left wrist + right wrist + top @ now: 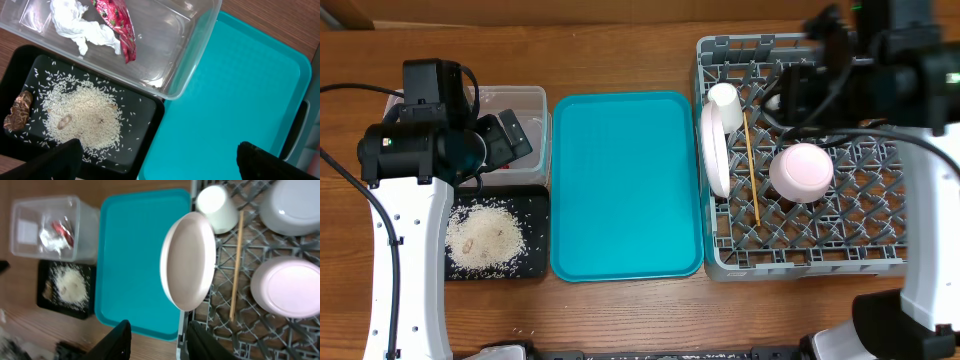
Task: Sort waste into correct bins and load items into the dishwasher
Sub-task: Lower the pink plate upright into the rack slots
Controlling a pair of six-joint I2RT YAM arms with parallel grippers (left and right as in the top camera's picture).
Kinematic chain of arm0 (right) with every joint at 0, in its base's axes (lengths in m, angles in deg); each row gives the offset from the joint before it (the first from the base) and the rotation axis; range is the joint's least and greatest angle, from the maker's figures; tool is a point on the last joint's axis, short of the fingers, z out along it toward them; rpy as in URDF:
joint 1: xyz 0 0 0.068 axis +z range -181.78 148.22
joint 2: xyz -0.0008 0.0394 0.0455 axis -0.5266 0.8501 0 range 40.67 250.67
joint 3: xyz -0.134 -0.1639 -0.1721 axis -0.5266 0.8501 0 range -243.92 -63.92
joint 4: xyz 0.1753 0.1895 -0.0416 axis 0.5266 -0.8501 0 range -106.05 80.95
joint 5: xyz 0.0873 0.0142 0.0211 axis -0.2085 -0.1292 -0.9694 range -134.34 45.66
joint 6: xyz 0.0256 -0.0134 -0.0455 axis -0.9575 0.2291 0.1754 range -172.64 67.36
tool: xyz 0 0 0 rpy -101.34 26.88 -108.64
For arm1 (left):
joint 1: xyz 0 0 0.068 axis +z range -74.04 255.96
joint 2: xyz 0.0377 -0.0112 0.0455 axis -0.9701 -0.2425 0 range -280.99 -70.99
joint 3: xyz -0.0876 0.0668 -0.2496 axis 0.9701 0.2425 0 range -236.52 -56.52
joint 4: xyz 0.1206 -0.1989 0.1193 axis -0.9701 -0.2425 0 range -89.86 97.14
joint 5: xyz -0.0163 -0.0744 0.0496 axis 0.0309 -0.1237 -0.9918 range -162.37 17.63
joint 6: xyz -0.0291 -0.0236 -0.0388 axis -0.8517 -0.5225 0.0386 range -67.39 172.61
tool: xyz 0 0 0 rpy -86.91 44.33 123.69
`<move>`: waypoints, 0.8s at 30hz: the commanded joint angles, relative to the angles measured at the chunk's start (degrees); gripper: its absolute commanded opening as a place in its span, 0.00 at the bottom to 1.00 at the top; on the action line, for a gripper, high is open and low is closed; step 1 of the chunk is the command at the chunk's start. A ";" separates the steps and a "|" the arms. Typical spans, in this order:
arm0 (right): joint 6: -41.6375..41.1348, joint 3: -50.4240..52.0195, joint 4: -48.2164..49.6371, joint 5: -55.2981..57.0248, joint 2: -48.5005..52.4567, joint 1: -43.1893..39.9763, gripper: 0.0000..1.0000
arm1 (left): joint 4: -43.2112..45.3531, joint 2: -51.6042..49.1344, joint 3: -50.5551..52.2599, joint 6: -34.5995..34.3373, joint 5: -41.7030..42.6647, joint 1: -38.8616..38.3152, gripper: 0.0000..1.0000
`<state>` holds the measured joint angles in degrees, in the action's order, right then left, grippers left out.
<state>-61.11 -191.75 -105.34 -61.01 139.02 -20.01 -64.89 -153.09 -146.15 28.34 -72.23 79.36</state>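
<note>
The right jaws stand part-way apart with nothing between them, their dark fingers [119, 339] hanging over the seam where the grey dish rack [800, 268] meets the teal tray [135, 255]. Just beyond them the pale-pink plate [189, 260] stands on edge at the rack's left rim, free of the grip. Past it the white cup [216, 209] lies on its side, the wooden chopsticks [236, 265] lie flat across the grid, and a white bowl [292, 205] and a pinkish bowl [290, 287] sit upturned on the pegs. The left jaws are spread wide and empty, fingers [55, 160] framing the view above the bins. The clear tub [190, 60] holds the crumpled tissue [80, 27] and red foil wrapper [120, 25]. The black tray [20, 65] beside it carries the rice [85, 115] and a brown food bit [17, 112]. The loading is still going on, so the risk lies in reaching in for the plate. The plate seems the weak point: on edge at the outer rim, a brush from a closing finger could tip it onto the teal tray. The chopsticks, resting loose on an open grid, could roll and drop through if the rack is jolted. On the left, a careless sweep could nudge the light tub or scatter rice onto the tabletop [620, 320].
</note>
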 commanded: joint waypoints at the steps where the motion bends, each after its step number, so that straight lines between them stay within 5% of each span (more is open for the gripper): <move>1: -3.23 5.03 1.77 9.29 2.78 5.66 0.40 | 0.04 0.09 -0.50 -0.17 -0.76 0.22 1.00; 5: -9.64 12.81 6.91 18.75 2.78 11.08 0.41 | 0.07 0.09 -0.50 -0.17 -0.76 0.22 1.00; 16: -9.51 28.35 26.12 19.21 3.69 12.92 0.39 | 0.04 0.09 -0.50 -0.17 -0.76 0.22 1.00; 24: -9.14 29.14 26.82 19.19 3.67 12.92 0.04 | 0.07 0.09 -0.50 -0.17 -0.76 0.22 1.00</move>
<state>-70.50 -162.79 -77.93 -44.51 142.91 -6.89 -64.89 -153.09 -146.15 28.34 -72.23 79.36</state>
